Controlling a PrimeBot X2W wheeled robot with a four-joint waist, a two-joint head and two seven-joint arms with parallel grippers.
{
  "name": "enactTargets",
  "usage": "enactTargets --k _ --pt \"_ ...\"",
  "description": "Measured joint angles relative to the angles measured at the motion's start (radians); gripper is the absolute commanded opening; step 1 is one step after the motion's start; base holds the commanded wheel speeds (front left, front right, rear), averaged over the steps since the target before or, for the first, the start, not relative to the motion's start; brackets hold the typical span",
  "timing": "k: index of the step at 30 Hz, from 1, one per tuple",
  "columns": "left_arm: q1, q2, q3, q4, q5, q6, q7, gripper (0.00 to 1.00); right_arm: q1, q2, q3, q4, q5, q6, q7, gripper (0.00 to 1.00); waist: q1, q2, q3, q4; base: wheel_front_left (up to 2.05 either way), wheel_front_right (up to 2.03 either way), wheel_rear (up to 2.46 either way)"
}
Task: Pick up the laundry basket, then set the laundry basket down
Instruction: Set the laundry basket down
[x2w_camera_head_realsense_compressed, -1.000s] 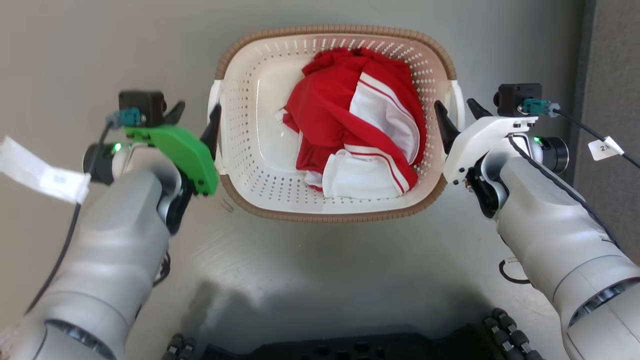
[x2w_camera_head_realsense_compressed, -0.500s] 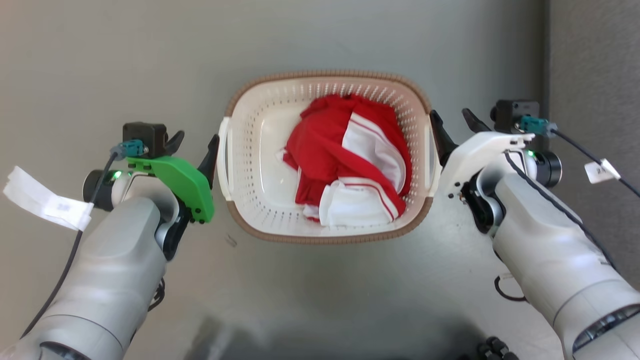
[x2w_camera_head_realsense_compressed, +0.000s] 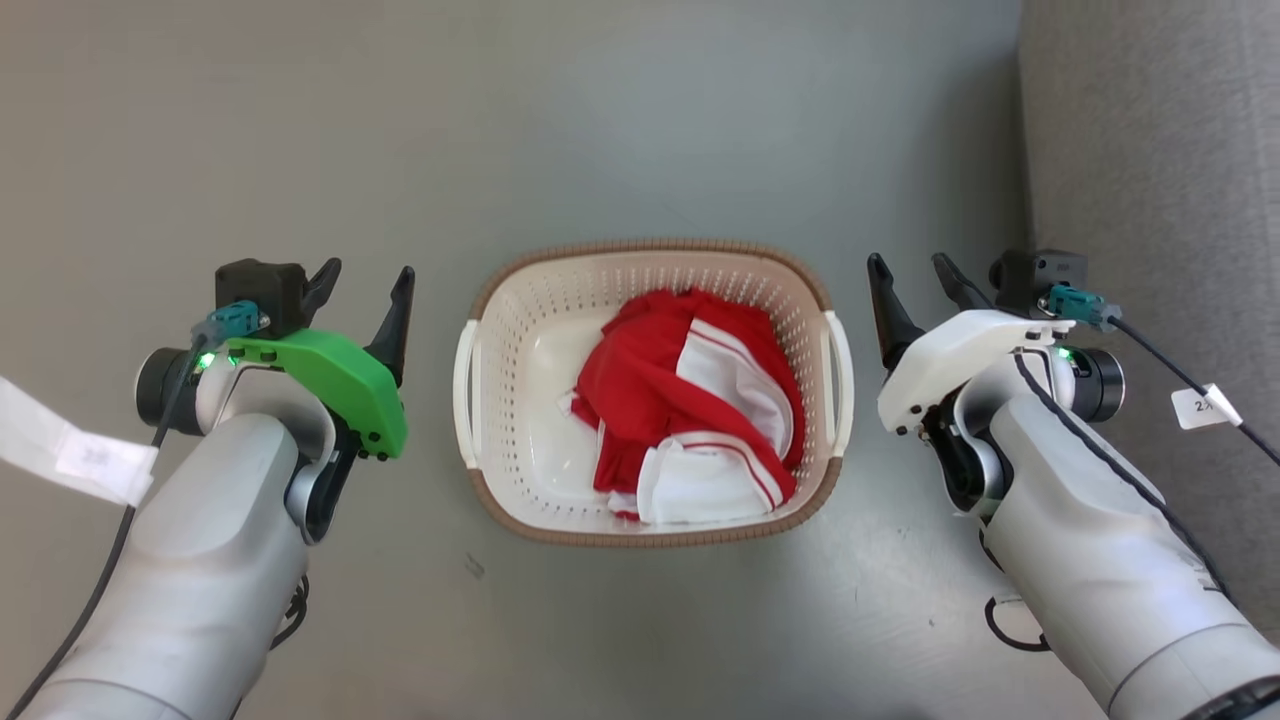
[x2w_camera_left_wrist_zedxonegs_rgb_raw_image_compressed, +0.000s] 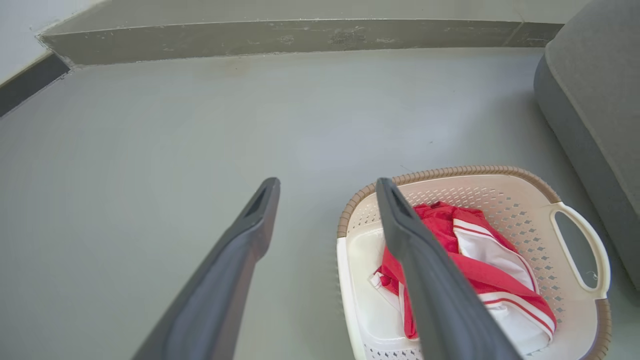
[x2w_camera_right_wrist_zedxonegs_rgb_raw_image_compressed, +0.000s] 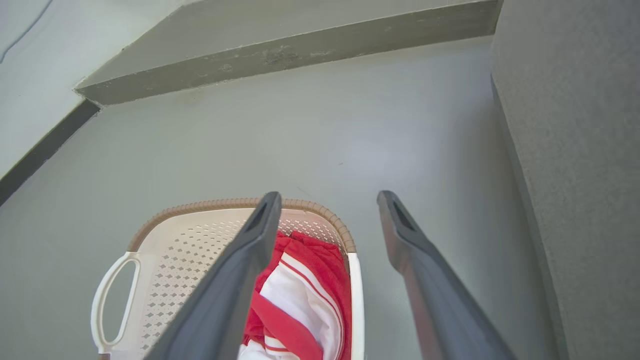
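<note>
Plainly, the left pincer (x2w_camera_head_realsense_compressed: 365, 285) and the right pincer (x2w_camera_head_realsense_compressed: 910, 275) both hang spread and empty, each near but clear of the laundry basket (x2w_camera_head_realsense_compressed: 648, 244) between them. It sits on the floor (x2w_camera_head_realsense_compressed: 640, 120), gripped by nothing; whether the lift is pending or the set-down finished, I cannot tell.

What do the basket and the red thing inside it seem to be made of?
The basket: likely moulded plastic, cream, slightly glossy, with regular punched holes. Its brown rim looks woven but is probably plastic too. The red and white garment: soft matt fabric, folded and creased loosely.
</note>
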Motion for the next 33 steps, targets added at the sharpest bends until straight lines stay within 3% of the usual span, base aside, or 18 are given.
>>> enactTargets --k 16,33 --pt "0.193 0.053 0.169 -0.272 0.14 0.142 0.0 1.0 0.154 -0.018 -0.11 -0.252 -0.103 -0.017 -0.001 1.0 0.0 0.0 -0.203 -0.036 0.0 0.0 0.0" --pt "0.417 0.048 0.283 -0.516 0.264 0.182 0.0 1.0 0.327 -0.033 -0.198 -0.438 -0.213 -0.037 -0.002 1.0 0.0 0.0 -0.337 -0.063 0.0 0.0 0.0"
